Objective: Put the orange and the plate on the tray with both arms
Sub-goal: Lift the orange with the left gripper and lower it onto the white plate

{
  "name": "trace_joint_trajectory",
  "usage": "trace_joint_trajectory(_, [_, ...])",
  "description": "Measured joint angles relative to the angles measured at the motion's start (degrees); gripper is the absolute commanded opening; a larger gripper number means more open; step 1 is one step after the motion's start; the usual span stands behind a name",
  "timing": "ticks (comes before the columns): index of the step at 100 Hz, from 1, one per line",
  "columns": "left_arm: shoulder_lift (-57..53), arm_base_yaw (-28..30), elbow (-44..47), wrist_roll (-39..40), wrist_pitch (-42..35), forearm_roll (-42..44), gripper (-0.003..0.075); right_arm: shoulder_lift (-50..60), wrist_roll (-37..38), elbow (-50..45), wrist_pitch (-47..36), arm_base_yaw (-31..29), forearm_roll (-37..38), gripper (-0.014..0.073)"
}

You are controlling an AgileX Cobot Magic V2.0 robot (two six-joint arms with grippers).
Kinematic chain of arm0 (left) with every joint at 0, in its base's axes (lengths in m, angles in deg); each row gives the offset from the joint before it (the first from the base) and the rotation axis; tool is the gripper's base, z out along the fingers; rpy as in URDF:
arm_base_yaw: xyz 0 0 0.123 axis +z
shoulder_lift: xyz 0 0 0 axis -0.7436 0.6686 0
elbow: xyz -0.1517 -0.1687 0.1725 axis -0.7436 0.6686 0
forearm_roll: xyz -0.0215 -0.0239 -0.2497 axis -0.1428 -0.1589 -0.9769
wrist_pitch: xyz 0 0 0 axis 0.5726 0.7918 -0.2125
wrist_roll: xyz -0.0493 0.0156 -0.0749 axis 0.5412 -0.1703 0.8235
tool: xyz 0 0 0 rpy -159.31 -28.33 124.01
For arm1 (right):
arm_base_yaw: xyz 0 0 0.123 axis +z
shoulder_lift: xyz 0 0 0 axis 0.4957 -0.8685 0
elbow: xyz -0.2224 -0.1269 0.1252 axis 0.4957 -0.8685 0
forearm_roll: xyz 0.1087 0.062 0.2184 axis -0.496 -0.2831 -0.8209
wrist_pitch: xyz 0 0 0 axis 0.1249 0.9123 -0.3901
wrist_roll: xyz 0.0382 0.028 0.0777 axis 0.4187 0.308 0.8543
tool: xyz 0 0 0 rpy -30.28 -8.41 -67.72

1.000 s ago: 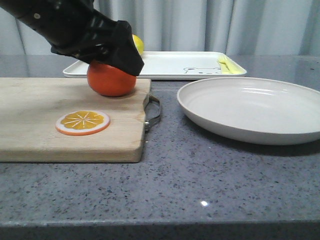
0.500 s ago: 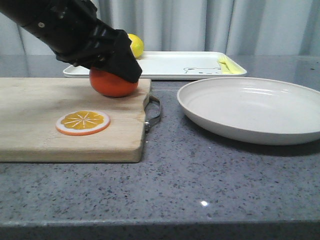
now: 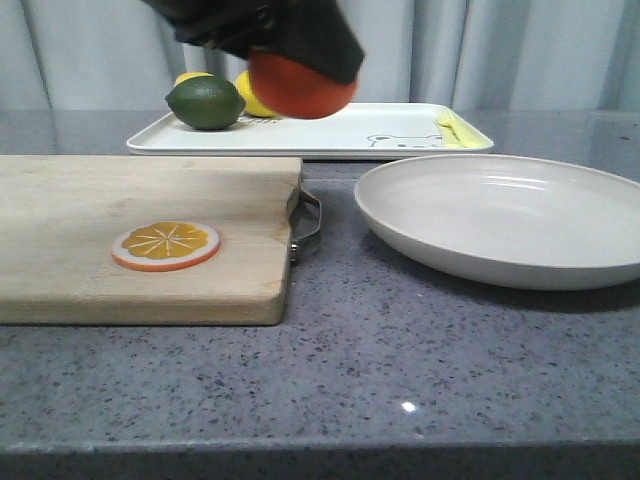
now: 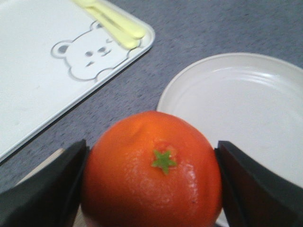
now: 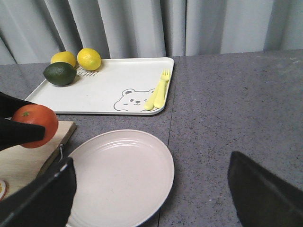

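Observation:
My left gripper (image 3: 300, 62) is shut on the orange (image 3: 300, 85) and holds it in the air, above the gap between the cutting board and the tray (image 3: 330, 132). In the left wrist view the orange (image 4: 151, 175) fills the space between both fingers, green stem up. The large off-white plate (image 3: 500, 215) rests on the grey table at the right, in front of the tray. My right gripper (image 5: 154, 198) is open and empty, hovering over the plate's (image 5: 123, 175) near right edge. It does not show in the front view.
A wooden cutting board (image 3: 140, 230) with an orange slice disc (image 3: 165, 245) lies at the left. On the tray sit a green avocado (image 3: 205, 103), yellow lemons (image 3: 250, 97) and a yellow fork (image 5: 158, 92) beside the bear drawing (image 5: 133, 99). Curtains hang behind.
My left gripper has lifted the orange off the cutting board and carried it up and to the right towards the plate. The avocado and lemons are now uncovered.

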Motion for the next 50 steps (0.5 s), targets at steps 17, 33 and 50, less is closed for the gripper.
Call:
trace_joint_trajectory(17, [2.9,-6.8,-2.9,0.0,-4.2,-0.3,0.0182,0.0,0.0,0.0,0.0,0.0,0.0,0.0644])
trace_joint_trajectory(33, [7.9,-10.6,-5.8,0.0,-5.0,-0.4,0.0182,0.0,0.0,0.0,0.1,0.0,0.0,0.0644])
trace_joint_trajectory(50, [12.6,-12.3,-8.3,0.0,-5.0,-0.4,0.0182,0.0,0.0,0.0,0.9,0.0,0.0,0.0644])
